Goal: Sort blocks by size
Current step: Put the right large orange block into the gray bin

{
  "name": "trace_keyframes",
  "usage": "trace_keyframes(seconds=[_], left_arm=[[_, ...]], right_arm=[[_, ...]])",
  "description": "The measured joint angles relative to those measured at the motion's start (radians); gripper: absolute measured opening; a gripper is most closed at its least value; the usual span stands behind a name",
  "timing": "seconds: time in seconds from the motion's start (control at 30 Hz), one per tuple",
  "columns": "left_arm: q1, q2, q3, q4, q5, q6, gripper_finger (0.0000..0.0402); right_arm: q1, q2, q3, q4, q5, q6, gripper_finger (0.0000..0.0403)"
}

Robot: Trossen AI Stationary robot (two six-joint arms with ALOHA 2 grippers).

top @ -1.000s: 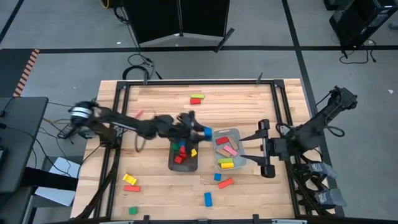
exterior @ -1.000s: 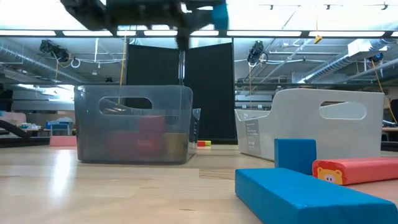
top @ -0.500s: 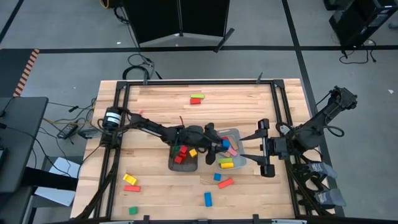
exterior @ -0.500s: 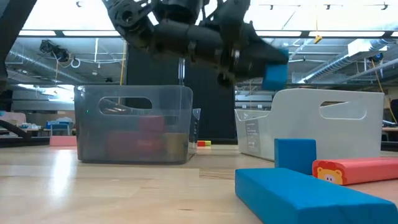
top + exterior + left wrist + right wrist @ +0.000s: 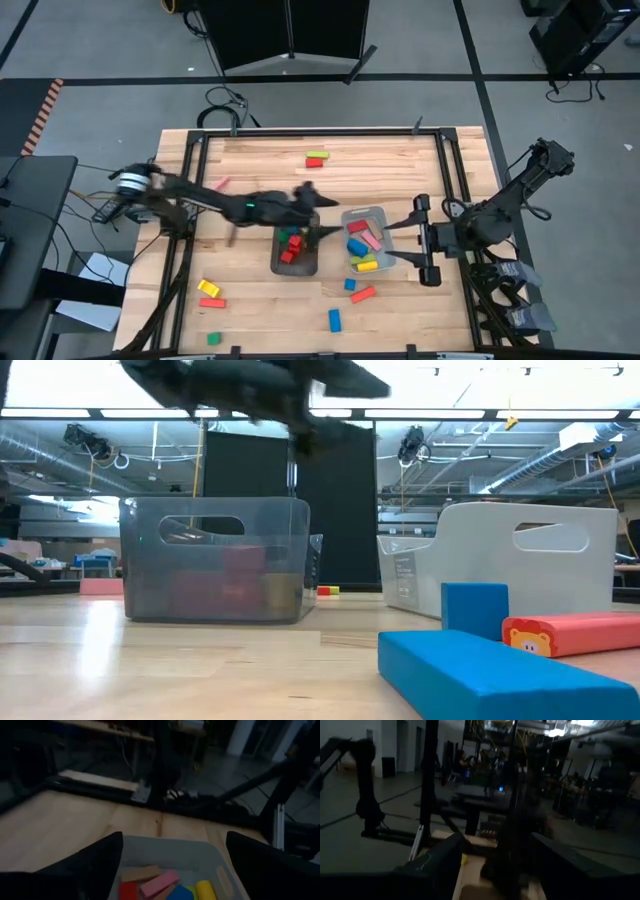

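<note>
Blocks (image 5: 361, 249): wooden, in pale tray (image 5: 378, 216) | left gripper (image 5: 318, 217): fingers spread

Left claw (image 5: 318, 212) spans the pale tray (image 5: 296, 262); bare counter (image 5: 260, 165) beyond the tray lies open.

A translucent grey bin (image 5: 215, 560) stands on the desk (image 5: 150, 670) at left, with red and yellow blocks dimly visible inside. A white bin (image 5: 510, 555) stands at right. Nearest lie a blue bar (image 5: 490, 675), a blue cube (image 5: 474, 610) and a red bar (image 5: 575, 634). A blurred dark arm (image 5: 250, 385) crosses overhead.
</note>
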Motion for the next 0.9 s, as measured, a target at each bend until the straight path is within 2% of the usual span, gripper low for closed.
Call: trace_keyframes(seconds=[0.27, 0.47, 0.57, 0.67, 0.9], left_arm=[[-0.078, -0.424, -0.313, -0.036, -0.169, -0.006, 0.0285], [-0.179, -0.598, -0.440, -0.041, -0.307, -0.011, 0.0235], [-0.217, -0.634, -0.466, -0.033, -0.379, -0.002, 0.0216], [-0.239, -0.644, -0.468, -0.052, -0.401, 0.008, 0.0203], [-0.277, -0.648, -0.468, -0.048, -0.405, 0.053, 0.0197]], right_arm=[[-0.057, 0.069, 0.000, -0.160, 0.050, 0.148, 0.0244], [-0.165, 0.172, 0.000, -0.203, 0.034, 0.270, 0.0245], [-0.268, 0.227, 0.000, -0.238, -0.059, 0.322, 0.0245], [-0.393, 0.284, 0.015, -0.279, -0.186, 0.346, 0.0246], [-0.639, 0.405, 0.069, -0.333, -0.430, 0.245, 0.0247]])
